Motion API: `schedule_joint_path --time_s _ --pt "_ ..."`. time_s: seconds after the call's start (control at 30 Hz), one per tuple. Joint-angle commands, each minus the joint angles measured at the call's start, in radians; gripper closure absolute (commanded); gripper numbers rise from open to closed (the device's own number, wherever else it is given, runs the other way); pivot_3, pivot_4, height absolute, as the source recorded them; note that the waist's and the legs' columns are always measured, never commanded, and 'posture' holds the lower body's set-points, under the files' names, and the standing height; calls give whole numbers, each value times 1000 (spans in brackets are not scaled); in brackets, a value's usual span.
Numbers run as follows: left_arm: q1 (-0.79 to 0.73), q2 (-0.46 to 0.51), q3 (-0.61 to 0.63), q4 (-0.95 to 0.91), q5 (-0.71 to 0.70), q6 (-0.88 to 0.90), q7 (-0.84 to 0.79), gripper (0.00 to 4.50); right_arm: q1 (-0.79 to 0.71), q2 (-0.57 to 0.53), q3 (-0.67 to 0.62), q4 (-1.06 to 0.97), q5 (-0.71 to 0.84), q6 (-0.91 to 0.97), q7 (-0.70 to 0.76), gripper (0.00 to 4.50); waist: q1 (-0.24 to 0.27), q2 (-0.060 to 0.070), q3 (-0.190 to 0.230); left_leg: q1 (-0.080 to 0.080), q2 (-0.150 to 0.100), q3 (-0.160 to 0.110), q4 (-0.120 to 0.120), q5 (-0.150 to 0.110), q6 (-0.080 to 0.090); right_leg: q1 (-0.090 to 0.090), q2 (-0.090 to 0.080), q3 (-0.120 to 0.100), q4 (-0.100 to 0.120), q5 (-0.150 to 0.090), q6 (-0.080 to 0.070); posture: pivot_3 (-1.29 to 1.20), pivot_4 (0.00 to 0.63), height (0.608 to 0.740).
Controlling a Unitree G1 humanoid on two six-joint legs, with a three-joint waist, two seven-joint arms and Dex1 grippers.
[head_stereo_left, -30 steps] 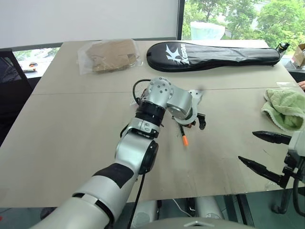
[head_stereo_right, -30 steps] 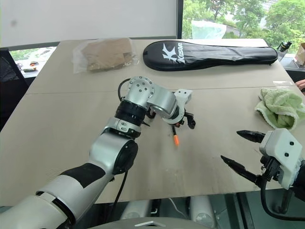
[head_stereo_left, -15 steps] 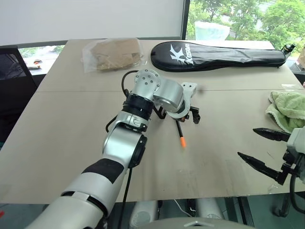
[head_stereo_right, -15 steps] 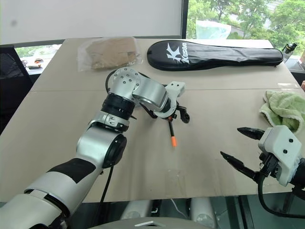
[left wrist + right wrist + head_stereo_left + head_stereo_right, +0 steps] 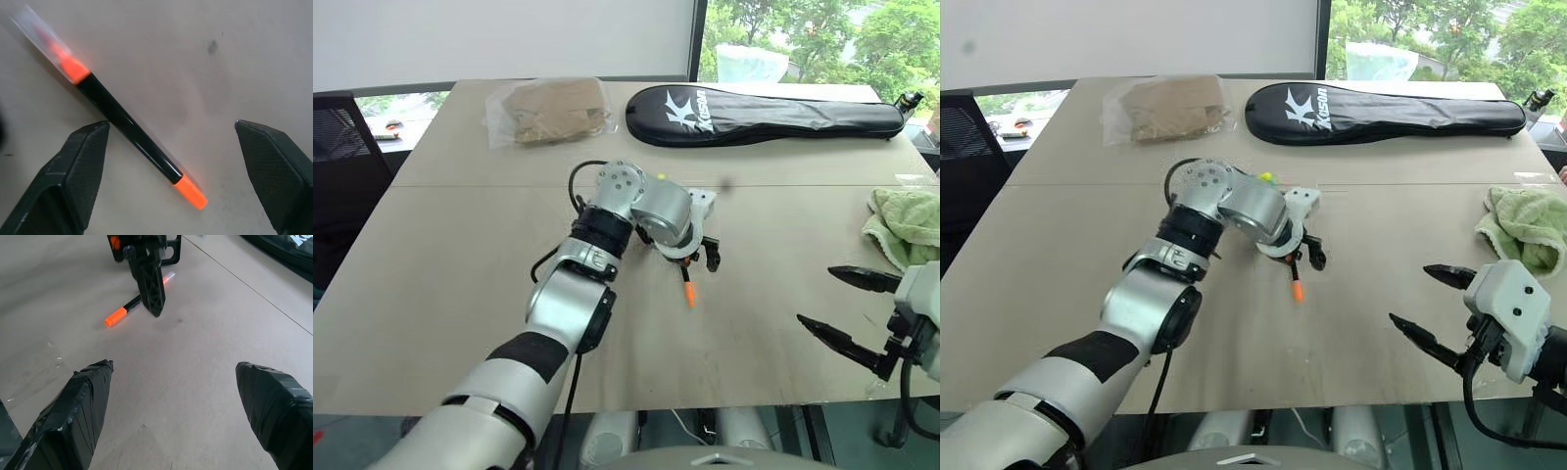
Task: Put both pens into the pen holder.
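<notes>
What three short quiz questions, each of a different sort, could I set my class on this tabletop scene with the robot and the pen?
1. True or false: the left gripper is shut on the black pen with orange ends.
2. Multiple choice: what lies at the far edge of the table? A) a long black racket bag B) a laptop C) a red bucket
3. Fill in: the green towel lies at the table's ___ edge, on the robot's own side naming.

Key
1. False: its fingers stand open, one on either side of the pen, which lies flat on the table.
2. A
3. right
</notes>
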Motion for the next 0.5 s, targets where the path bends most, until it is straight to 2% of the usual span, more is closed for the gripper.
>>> schedule_joint_path --time_s 0.03,0.17,0.27,0.3,0.5 --pt "11 -30 47 18 40 -5 20 896 13 11 -34 -39 12 -9 -11 0 0 0 0 0 0 0 0 0 0 0 0 0 0 0 0 0 150 740" --pt "27 -39 71 33 93 14 11 2588 29 19 -41 -51 13 -10 -19 0 0 0 0 0 -1 0 0 0 0 0 0 0 0 0 0 0 150 740" --pt "31 -31 54 17 100 15 -9 4037 35 21 -39 -53 13 -13 -24 0 1 0 -1 0 -1 0 0 0 0 1 0 0 0 0 0 0 150 740" --pt "30 -26 41 2 96 15 -22 4327 37 22 -39 -52 11 -15 -24 0 2 0 -1 0 -1 0 0 0 0 1 -1 0 0 0 0 0 150 740" --pt "21 87 -115 -155 -15 15 -160 4423 27 20 -25 -42 4 -20 -30 0 0 0 0 0 -1 -1 0 0 0 0 -1 0 0 0 0 0 150 740"
